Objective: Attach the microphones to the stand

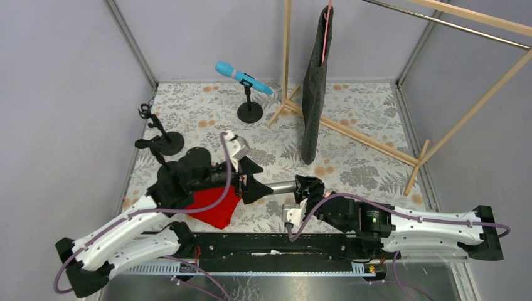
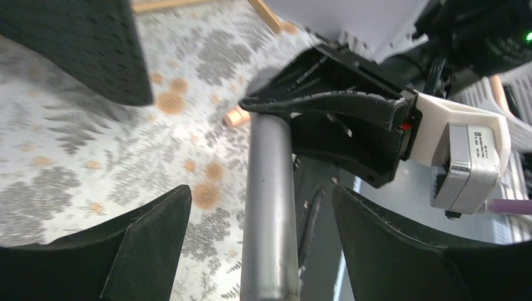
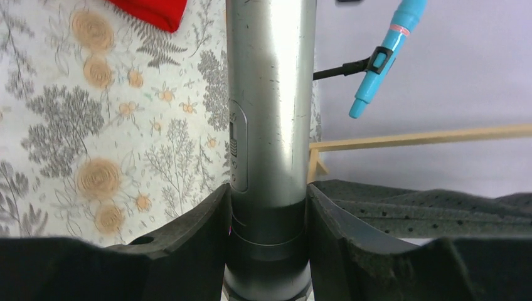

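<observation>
The silver-grey microphone (image 1: 283, 187) hangs level above the table between both arms. My right gripper (image 1: 307, 188) is shut on its dark lower end, both pads pressed against the body (image 3: 270, 125). My left gripper (image 2: 262, 188) is open, its fingers (image 2: 144, 244) standing either side of the silver handle (image 2: 270, 207) with gaps on both sides. The cyan-blue microphone (image 1: 243, 78) sits clipped in a black stand (image 1: 250, 113) at the back, also in the right wrist view (image 3: 386, 56). An empty black stand (image 1: 166, 143) is at the left. A small peach-pink end (image 2: 237, 116) shows behind the right gripper.
A red cloth (image 1: 213, 208) lies under my left arm. A dark garment (image 1: 313, 94) hangs from a wooden rack (image 1: 351, 132) at the back right, its base bars lying across the floral table. Grey walls close in the left and rear.
</observation>
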Controlling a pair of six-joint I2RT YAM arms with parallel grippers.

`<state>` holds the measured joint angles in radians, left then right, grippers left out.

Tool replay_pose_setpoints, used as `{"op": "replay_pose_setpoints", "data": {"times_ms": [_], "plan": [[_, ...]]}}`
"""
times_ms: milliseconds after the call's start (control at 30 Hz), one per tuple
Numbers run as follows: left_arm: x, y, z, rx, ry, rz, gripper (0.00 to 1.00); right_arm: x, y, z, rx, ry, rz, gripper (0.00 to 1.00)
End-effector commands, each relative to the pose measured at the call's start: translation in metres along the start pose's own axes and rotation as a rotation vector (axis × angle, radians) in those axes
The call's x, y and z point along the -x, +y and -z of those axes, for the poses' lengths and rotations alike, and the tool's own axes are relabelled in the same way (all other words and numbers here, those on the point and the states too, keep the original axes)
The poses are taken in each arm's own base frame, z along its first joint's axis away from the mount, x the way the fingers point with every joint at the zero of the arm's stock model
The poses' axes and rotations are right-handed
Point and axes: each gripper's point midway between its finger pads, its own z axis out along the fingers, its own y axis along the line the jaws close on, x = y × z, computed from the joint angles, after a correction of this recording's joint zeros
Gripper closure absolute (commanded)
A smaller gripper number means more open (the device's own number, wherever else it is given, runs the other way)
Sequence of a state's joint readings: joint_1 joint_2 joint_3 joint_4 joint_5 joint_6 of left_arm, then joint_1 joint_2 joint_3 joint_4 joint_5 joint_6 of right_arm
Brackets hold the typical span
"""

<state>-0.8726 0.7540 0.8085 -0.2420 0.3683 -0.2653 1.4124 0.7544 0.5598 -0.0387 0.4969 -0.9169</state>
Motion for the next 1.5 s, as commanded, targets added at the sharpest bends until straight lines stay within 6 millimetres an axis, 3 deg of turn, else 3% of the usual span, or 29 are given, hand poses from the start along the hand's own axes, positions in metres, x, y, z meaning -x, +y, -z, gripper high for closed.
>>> {"op": "replay_pose_setpoints", "data": {"times_ms": [0,200,400,633,700,867,933,1033,1133,1333,1467], "plan": [[-0.016,-0.033,-0.007,-0.226,0.121,-0.01,0.15,0.01,-0.015,0.008,0.03,-0.035,0.177,0.99],[-0.037,-0.035,-0.017,-0.292,0.209,0.023,0.16,0.011,-0.024,0.006,0.003,-0.018,0.254,1.0],[-0.06,-0.027,-0.027,-0.273,0.277,0.064,0.25,0.013,-0.034,0.007,-0.034,-0.016,0.293,1.0],[-0.07,-0.025,-0.033,-0.269,0.305,0.074,0.47,0.014,-0.039,0.005,-0.064,-0.008,0.316,0.99],[-0.071,-0.025,-0.034,-0.273,0.311,0.075,0.6,0.014,-0.04,0.004,-0.067,-0.003,0.325,0.98],[-0.072,-0.023,-0.038,-0.263,0.318,0.076,1.0,0.013,-0.039,0.004,-0.061,0.002,0.333,0.74],[-0.071,-0.02,-0.04,-0.242,0.309,0.076,1.0,0.013,-0.039,0.005,-0.069,-0.007,0.321,0.59],[-0.066,-0.012,-0.044,-0.192,0.277,0.074,1.0,0.017,-0.041,0.008,-0.08,-0.032,0.276,0.27],[-0.058,-0.003,-0.048,-0.134,0.219,0.085,1.0,0.025,-0.047,0.014,-0.095,-0.081,0.191,0.12],[-0.048,0.011,-0.055,-0.046,0.122,0.119,1.0,0.052,-0.061,0.031,-0.14,-0.259,-0.008,0.04],[-0.038,0.018,-0.058,-0.011,0.057,0.109,1.0,0.067,-0.076,0.047,-0.223,-0.404,-0.258,0.05]]}}
